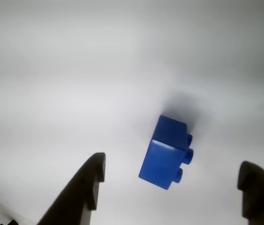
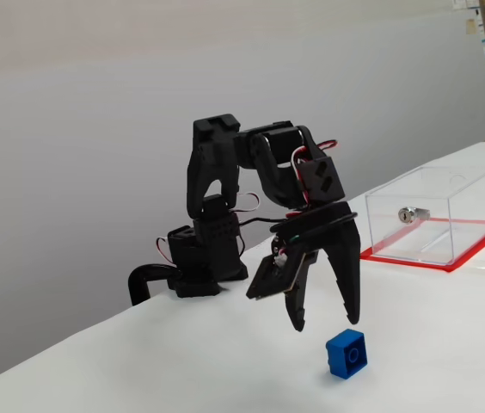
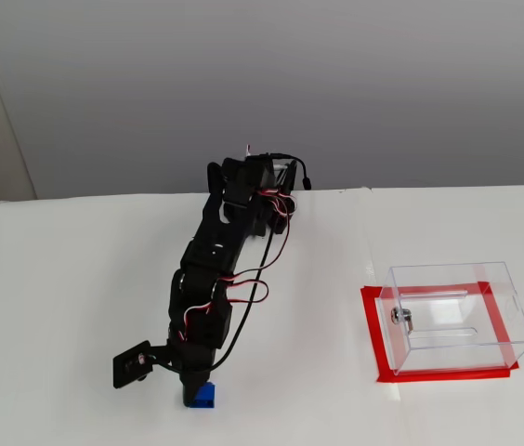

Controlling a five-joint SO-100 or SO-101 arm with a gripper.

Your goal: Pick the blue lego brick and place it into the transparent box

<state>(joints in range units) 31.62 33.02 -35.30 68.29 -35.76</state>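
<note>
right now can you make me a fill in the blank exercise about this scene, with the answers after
1. The black end effector hangs above the small bright blue plastic lego brick with its jaws ____.
2. The brick rests on the white ____, not in the box.
3. The clear acrylic rectangular box stands on a base edged in ____.
4. In the wrist view the brick's round studs point toward the picture's ____ side.

Missing words: open; table; red; right

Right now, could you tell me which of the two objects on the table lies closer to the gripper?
The blue lego brick, just below the open gripper; the transparent box stands well off to the right.
</note>
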